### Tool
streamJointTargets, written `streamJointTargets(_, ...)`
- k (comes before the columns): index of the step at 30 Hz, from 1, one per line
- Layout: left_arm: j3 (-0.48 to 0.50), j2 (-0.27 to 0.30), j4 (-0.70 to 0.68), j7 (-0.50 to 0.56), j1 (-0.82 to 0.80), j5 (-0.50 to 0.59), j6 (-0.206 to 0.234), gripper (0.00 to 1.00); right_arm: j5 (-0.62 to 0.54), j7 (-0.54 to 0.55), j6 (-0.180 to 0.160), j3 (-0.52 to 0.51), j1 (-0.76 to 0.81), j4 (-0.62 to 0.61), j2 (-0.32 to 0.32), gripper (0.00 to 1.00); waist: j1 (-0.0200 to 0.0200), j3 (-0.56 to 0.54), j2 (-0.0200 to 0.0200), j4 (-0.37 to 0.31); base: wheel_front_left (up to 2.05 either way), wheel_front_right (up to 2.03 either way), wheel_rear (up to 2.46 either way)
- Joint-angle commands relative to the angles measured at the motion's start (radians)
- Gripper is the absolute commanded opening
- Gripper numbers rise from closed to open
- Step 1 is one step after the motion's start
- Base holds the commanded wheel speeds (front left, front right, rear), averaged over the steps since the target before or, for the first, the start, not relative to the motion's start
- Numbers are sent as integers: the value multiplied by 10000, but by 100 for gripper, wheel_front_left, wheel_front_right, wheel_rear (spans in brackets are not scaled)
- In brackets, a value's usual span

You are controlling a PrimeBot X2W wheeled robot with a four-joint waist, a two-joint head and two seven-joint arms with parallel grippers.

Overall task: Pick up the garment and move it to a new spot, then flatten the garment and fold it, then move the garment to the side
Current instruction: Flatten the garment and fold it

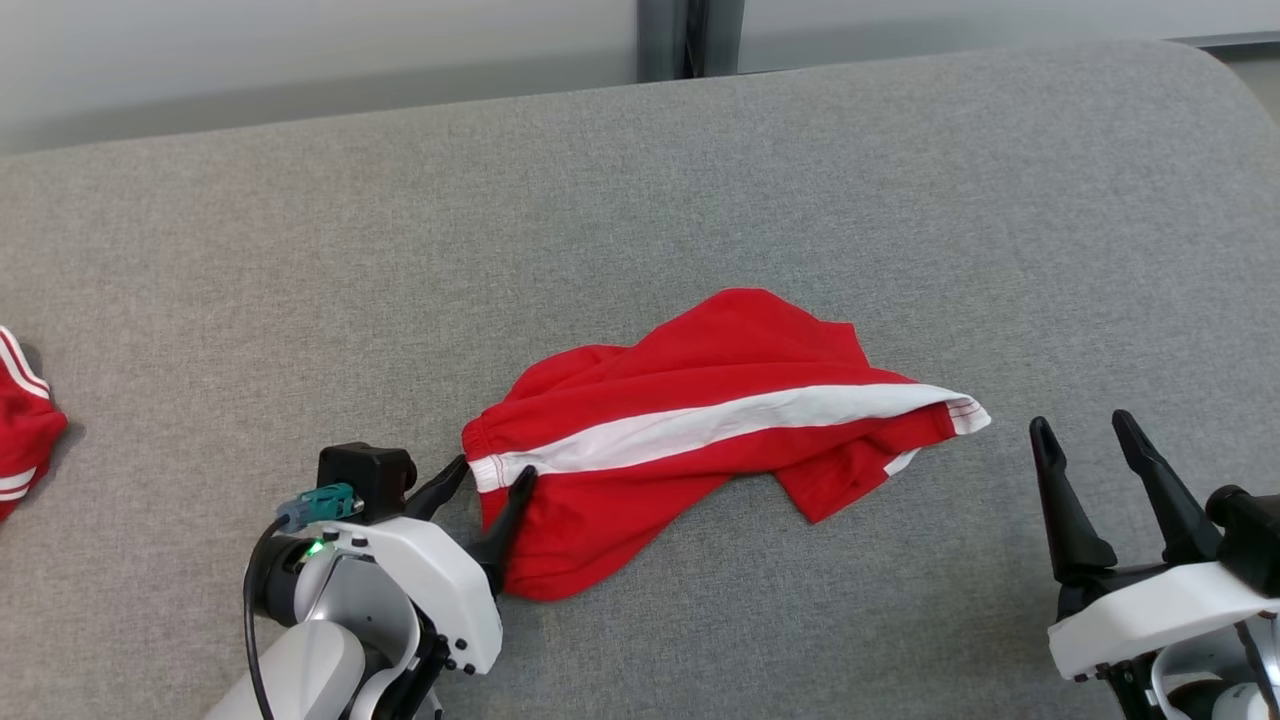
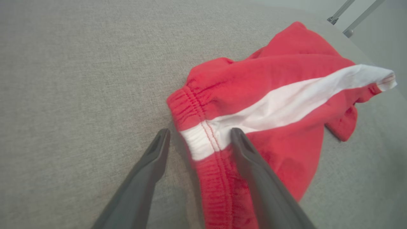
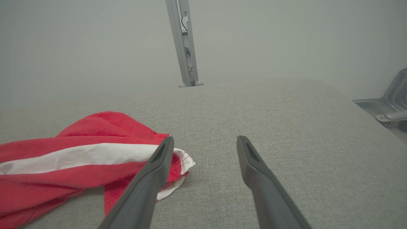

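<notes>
The garment (image 1: 690, 430) is a pair of red shorts with a white side stripe, lying crumpled on the grey fabric surface (image 1: 640, 200). My left gripper (image 1: 492, 478) is open at its elastic waistband corner. In the left wrist view the waistband edge of the garment (image 2: 270, 105) lies between the jaws of that gripper (image 2: 199, 135). One finger rests over the red cloth and the other stands on the bare surface. My right gripper (image 1: 1082, 425) is open and empty, to the right of the stripe's hem end. From the right wrist the garment (image 3: 73, 156) lies left of that gripper (image 3: 205, 141).
Another red item with white stripes (image 1: 22, 420) lies at the left edge of the surface. A grey metal post (image 3: 184, 44) stands behind the far edge. The surface curves away at the far right (image 1: 1230, 90), with a metal frame (image 3: 394, 105) beyond it.
</notes>
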Motion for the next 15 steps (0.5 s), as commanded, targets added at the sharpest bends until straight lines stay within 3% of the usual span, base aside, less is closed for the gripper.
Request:
streamJointTargets(1, 17, 38, -11, -7, -164, -11, -53, 67, 56, -73, 1, -101, -137, 31, -16, 100, 0, 68, 0, 4, 0, 0, 0)
streamJointTargets(2, 12, 36, -25, -24, -181, -17, -61, 37, 39, -101, 1, -130, -158, 80, -15, 100, 0, 107, 0, 20, 0, 0, 0)
streamJointTargets(3, 13, 71, -38, -86, -239, 63, -45, 0, 55, -125, 1, -148, -187, 145, -15, 100, 0, 142, 0, 39, 0, 0, 0)
streamJointTargets(9, -32, 95, -98, -148, -354, 139, -52, 0, 273, -147, 3, 45, -538, 894, -370, 100, 0, 292, 0, 186, 0, 0, 0)
streamJointTargets(15, -67, 77, -48, -204, -491, 204, -67, 0, 790, -271, 3, 1070, -1320, 2224, -962, 100, 0, 456, 0, 377, 0, 0, 0)
